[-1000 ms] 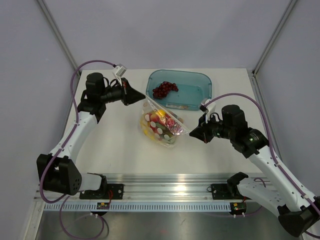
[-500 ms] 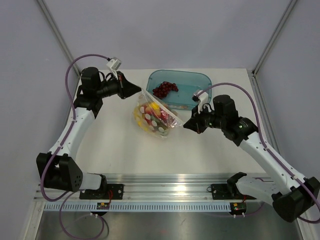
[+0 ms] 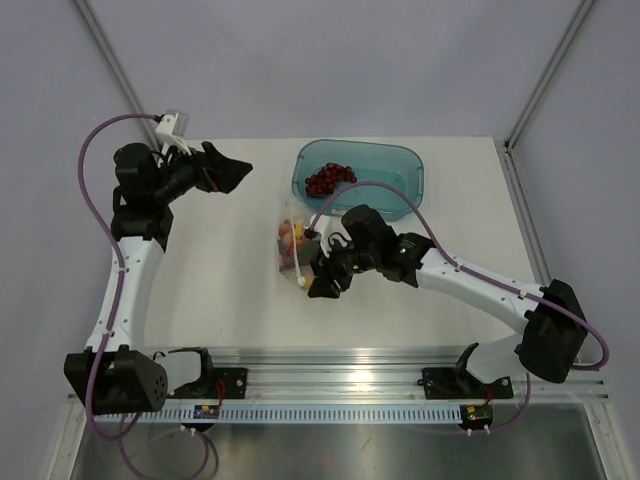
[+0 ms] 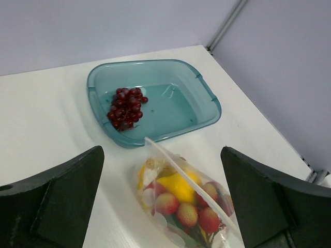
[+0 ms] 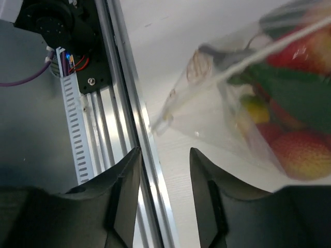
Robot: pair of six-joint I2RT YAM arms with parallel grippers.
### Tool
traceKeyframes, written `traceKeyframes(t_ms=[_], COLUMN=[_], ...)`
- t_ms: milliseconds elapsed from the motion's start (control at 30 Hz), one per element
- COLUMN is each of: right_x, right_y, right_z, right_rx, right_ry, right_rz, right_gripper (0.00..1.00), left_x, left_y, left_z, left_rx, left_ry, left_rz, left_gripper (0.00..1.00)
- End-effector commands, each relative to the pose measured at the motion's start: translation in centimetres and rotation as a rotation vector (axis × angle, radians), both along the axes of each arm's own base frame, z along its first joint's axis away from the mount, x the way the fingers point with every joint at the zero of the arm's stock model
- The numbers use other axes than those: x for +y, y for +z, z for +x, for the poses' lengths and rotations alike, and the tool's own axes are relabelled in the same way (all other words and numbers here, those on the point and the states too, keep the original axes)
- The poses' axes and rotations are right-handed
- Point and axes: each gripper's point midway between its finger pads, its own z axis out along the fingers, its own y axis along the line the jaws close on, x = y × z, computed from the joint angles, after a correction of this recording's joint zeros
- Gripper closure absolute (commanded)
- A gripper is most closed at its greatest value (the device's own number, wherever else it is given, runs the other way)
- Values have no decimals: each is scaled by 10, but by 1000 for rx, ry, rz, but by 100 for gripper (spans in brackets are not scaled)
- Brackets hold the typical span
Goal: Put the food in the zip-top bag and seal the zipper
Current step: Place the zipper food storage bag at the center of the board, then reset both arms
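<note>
Left gripper [image 3: 232,172] released, jaws wide, up and left of the bag [image 3: 290,245], not touching it. Right gripper [image 5: 164,155] part open, nothing between its fingers, tips just off the bag's near corner. Bag lies on the table [image 3: 220,290] just beside the tray [image 3: 418,170], fruit [image 4: 178,188] inside. Grapes [image 3: 329,178] sit in the tray.

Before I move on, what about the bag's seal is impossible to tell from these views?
Left wrist view: the zipper and the zip-top bag's lower end run off the bottom edge.
Top view: the strip is too small; the right arm overlaps the bag.
Right wrist view: close and blurred; the seal cannot be read.
</note>
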Motion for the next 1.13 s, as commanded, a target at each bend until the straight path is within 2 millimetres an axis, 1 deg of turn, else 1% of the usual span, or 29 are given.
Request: traceKeyframes(t_ms=[0,33,67,100,167,200,233,267,300,333,367,400,433,467,500,533,567,600,633,733,767,800,867,967,1100], right_x=[-8,-12,-17,-26,-38,-53,-62,-71,-91,-102,-112,-133,-147,-161,-175,-182,-189,-197,-204,-224,-230,-237,-245,-250,-254], right_y=[3,5,8,23,39,55,63,66,77,82,84,85,84,80,81,80,73,75,69,66,62,62,58,50,49], right_z=[10,13,20,32,46,58,66,70,82,87,92,98,102,102,103,101,97,95,92,87,83,82,78,74,72], right_rx=[-57,-82,-108,-179,-253,-314,-344,-341,-378,-385,-387,-416,-415,-382,-405,-403,-374,-375,-348,-342,-326,-338,-333,-313,-296], right_ry=[-75,-106,-151,-237,-332,-435,-506,-579,-712,-790,-860,-967,-1055,-1149,-1216,-1237,-1271,-1312,-1351,-1458,-1483,-1515,-1547,-1577,-1619], right_rz=[-5,-7,-7,5,22,34,42,52,52,53,47,5,-11,-31,-57,-70,-88,-86,-96,-110,-129,-145,-175,-180,-139], right_gripper=[47,43,42,37,30,23,18,12,3,0,0,1,1,1,1,1,1,1,1,1,1,0,1,1,1], left_x=[15,15,15,15,18,18,18,17,17,17,17,17,19,19,19,20,20,21,23,31,32,32,33,35,37], left_y=[48,47,56,56,49,45,40,38,27,26,25,19,16,15,14,6,6,3,-2,-9,-8,-9,-11,-14,-17], left_z=[-5,-8,-9,-9,-12,-13,-15,-20,-22,-25,-30,-33,-35,-39,-41,-43,-47,-48,-49,-50,-51,-51,-51,-49,-48], left_rx=[-70,-40,-44,-26,27,48,65,72,100,103,103,119,129,127,131,156,154,163,176,192,192,192,199,210,215], left_ry=[121,125,130,137,159,163,166,165,169,171,173,175,185,188,189,195,196,198,213,248,254,257,257,273,283], left_rz=[4,-3,-10,-16,-30,-33,-37,-39,-40,-45,-45,-43,-40,-37,-35,-31,-27,-19,-4,33,37,42,43,48,52], left_gripper=[1,1,1,1,1,1,1,1,1,1,1,1,1,1,1,1,1,1,1,1,1,1,1,1,1])
